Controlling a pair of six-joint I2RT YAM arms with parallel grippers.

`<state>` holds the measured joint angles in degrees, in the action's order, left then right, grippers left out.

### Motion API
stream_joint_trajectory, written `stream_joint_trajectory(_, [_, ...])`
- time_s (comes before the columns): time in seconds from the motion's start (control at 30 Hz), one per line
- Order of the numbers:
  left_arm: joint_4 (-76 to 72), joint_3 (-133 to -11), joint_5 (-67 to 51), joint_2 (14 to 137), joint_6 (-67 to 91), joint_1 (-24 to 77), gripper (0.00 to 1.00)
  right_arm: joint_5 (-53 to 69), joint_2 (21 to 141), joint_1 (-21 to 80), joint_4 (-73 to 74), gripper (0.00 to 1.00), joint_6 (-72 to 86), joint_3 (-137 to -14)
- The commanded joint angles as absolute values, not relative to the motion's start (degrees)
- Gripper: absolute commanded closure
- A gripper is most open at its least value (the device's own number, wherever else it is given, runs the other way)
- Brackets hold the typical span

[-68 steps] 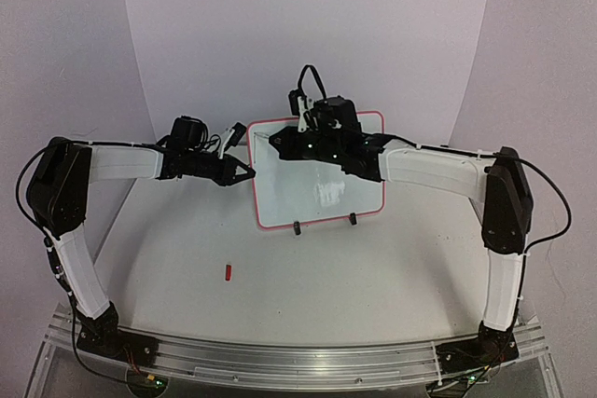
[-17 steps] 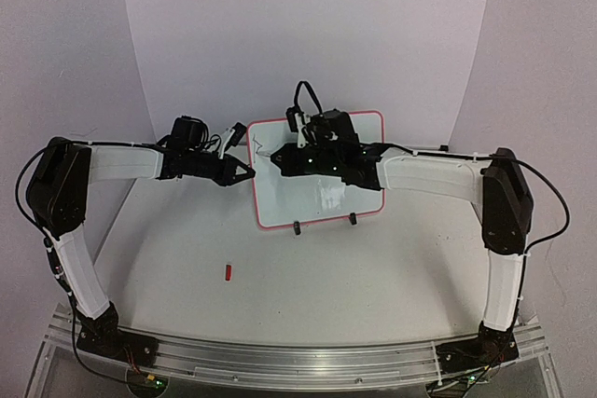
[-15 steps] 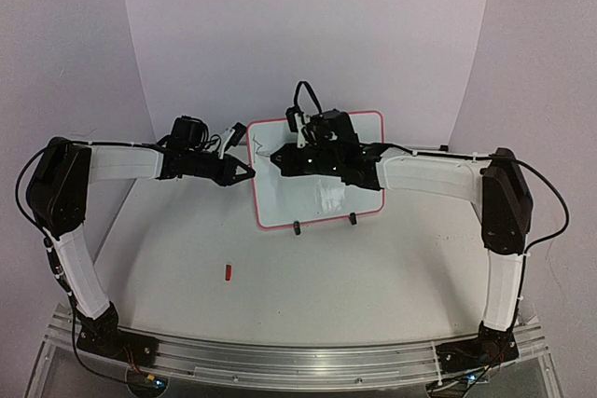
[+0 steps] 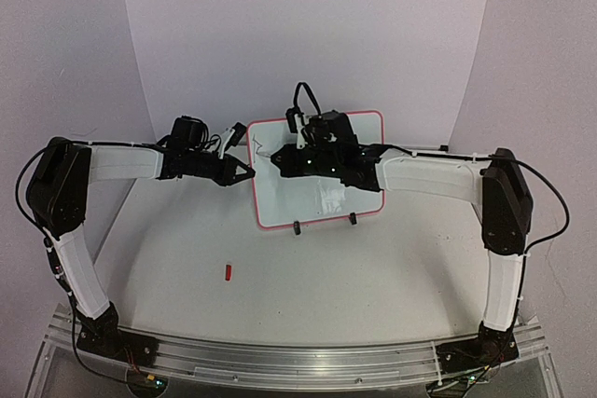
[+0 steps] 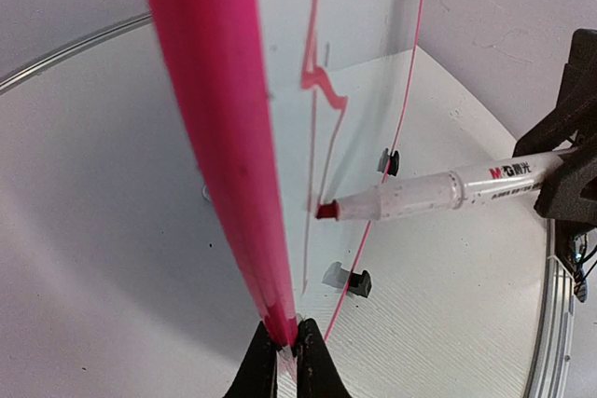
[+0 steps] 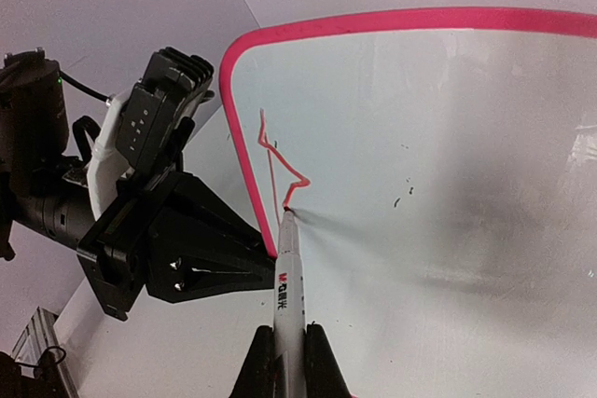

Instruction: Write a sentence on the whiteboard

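Pale tabletop carries the upright pink-framed whiteboard; left gripper pinches its left edge, right gripper clamps a white marker touching the red scrawl.

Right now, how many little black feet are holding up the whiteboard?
2. The left foot clips onto the bottom edge of the whiteboard. The right foot clips onto the same edge, further right. I see no sign of any hidden ones.

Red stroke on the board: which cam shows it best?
Right wrist: the stroke sits nearly face-on, the marker tip at its end. Left wrist sees it steeply skewed along the board. Top view gives only a tiny squiggle near the board's upper-left corner.
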<state>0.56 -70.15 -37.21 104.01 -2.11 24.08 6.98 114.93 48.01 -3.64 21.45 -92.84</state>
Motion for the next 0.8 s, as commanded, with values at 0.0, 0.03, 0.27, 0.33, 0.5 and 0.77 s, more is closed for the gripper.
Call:
stream_joint_trajectory(0.0, [2.82,-71.46,-34.01,103.27,-5.36,24.39,1.00,2.52,112.53,47.48,-4.04,1.00,21.60,-90.90])
stream_joint_trajectory(0.03, [2.82,-71.46,-34.01,103.32,-5.36,24.37,1.00,2.54,112.47,47.51,-4.04,1.00,21.59,-90.80])
stream_joint_trajectory(0.27, [2.94,-71.44,-33.69,103.36,-5.57,24.39,1.00,2.13,111.50,47.46,-3.96,1.00,21.72,-88.78])
stream_joint_trajectory(0.33, [2.96,-71.46,-33.77,103.36,-5.56,24.36,1.00,2.18,111.36,47.47,-3.96,1.00,21.58,-88.89])
stream_joint_trajectory(0.5, [3.03,-71.63,-33.59,103.51,-5.61,24.39,1.00,5.81,111.24,47.47,-3.97,1.00,21.02,-90.35])
stream_joint_trajectory(0.77, [3.32,-71.80,-33.36,103.62,-5.58,24.36,1.00,7.84,105.66,47.62,-4.16,1.00,20.18,-88.11])
